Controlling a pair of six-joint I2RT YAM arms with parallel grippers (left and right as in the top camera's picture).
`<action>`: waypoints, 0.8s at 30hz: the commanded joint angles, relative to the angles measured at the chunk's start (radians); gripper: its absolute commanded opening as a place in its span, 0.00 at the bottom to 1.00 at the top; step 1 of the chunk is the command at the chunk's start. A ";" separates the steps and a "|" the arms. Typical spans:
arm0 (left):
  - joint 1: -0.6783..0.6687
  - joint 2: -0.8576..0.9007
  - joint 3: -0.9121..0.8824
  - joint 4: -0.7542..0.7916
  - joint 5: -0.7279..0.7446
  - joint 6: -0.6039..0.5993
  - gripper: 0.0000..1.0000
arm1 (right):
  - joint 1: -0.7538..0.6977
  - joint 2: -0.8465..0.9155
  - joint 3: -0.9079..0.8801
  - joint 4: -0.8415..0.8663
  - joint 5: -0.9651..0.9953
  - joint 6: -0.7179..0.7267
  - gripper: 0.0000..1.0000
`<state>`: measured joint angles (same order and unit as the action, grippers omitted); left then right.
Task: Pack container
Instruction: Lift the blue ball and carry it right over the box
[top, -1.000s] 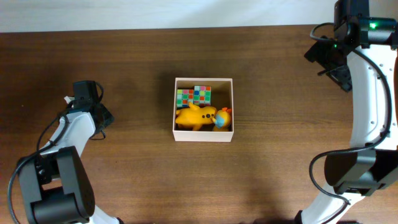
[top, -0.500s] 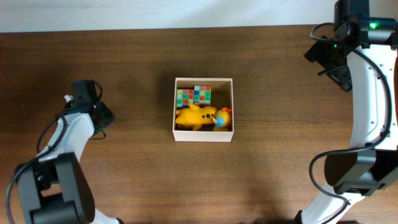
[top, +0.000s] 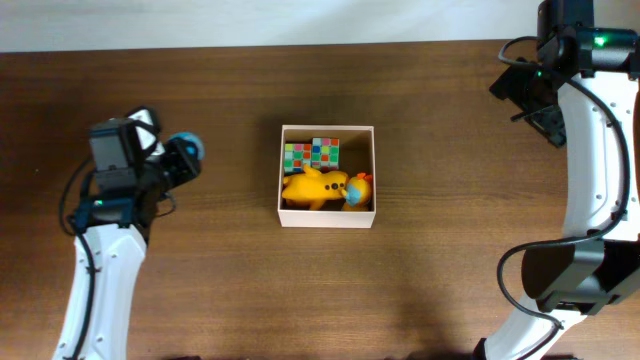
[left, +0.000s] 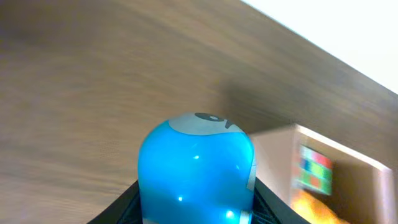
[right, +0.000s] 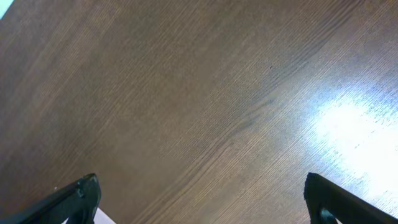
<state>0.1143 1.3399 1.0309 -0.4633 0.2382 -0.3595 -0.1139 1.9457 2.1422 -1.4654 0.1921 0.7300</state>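
Observation:
The container (top: 328, 220) is a square cream-walled box at the table's middle. Inside it lie two colourful checkered cubes (top: 311, 154), a yellow plush toy (top: 312, 188) and a small orange-and-blue toy (top: 358, 189). My left gripper (top: 180, 160) is shut on a round blue toy (top: 187, 148), held above the table left of the container. In the left wrist view the blue toy (left: 196, 168) fills the jaws, with the container (left: 280, 155) and a cube (left: 314, 168) beyond it. My right gripper (right: 202, 199) is open and empty over bare wood at the far right.
The dark wooden table (top: 450, 250) spreads all round the container. Its far edge meets a white wall (top: 250, 20) at the top. The right arm's white links (top: 600, 150) run down the right side.
My left arm has lifted and swung towards the container, and the blue toy now shows in its jaws. The right arm has not moved.

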 joint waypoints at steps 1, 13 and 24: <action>-0.118 -0.026 0.004 0.044 0.099 0.025 0.44 | -0.005 -0.009 0.010 0.000 0.002 0.003 0.99; -0.465 0.009 0.004 0.282 -0.019 0.059 0.45 | -0.005 -0.009 0.010 0.000 0.002 0.003 0.99; -0.552 0.249 0.004 0.478 -0.020 0.057 0.45 | -0.005 -0.009 0.010 0.000 0.002 0.003 0.99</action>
<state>-0.4252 1.5337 1.0309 -0.0376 0.2276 -0.3164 -0.1139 1.9457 2.1422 -1.4654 0.1921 0.7300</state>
